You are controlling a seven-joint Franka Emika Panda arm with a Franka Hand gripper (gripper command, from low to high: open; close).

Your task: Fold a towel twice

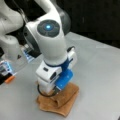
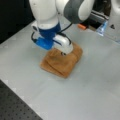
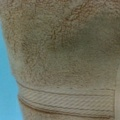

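Observation:
The orange-brown towel (image 1: pixel 65 99) lies on the grey table as a small bundle of stacked layers, with a rolled fold along its front edge (image 2: pixel 58 68). My gripper (image 2: pixel 63 52) is above the towel's top, near the middle, and its fingertips are clear of the cloth. In a front view the white and blue hand (image 1: pixel 58 79) covers the towel's back part. The wrist view is filled by the towel's terry pile (image 3: pixel 62 42), very close, with a paler woven stripe (image 3: pixel 67 101) running across the bottom.
A small orange object (image 1: pixel 9 79) (image 2: pixel 81 26) lies by the arm's base (image 1: pixel 10 47). Clear and blue parts (image 2: pixel 102 27) stand beside it. A black perforated board (image 2: pixel 15 106) borders the grey table (image 2: pixel 95 82) at a front view's bottom left.

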